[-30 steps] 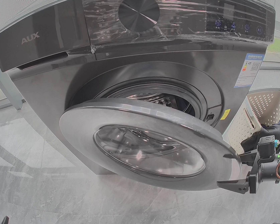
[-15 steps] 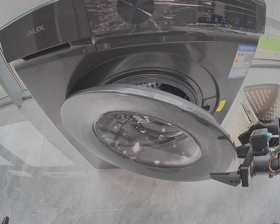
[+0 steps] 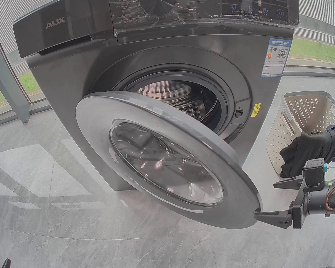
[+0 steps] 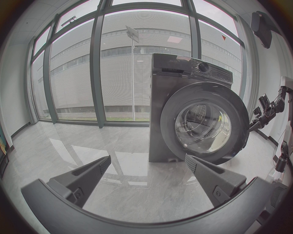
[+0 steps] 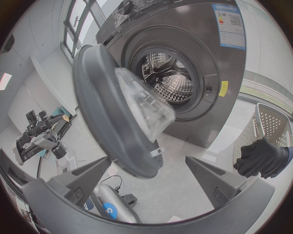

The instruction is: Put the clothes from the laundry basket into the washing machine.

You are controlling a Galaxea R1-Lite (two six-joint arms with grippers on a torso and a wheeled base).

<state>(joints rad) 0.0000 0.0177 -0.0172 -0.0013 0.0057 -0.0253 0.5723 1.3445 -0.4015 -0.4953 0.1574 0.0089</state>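
Washer door (image 3: 166,160) swung wider; R gripper (image 3: 265,200) spread at rim.

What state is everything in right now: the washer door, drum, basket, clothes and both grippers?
washing machine door: open, swung out.
drum: no clothes visible inside.
laundry basket: upright, holding clothes.
dark clothes: draped over the basket's rim, not yet loaded.
right gripper: open, straddling the door's edge.
left gripper: open, empty.
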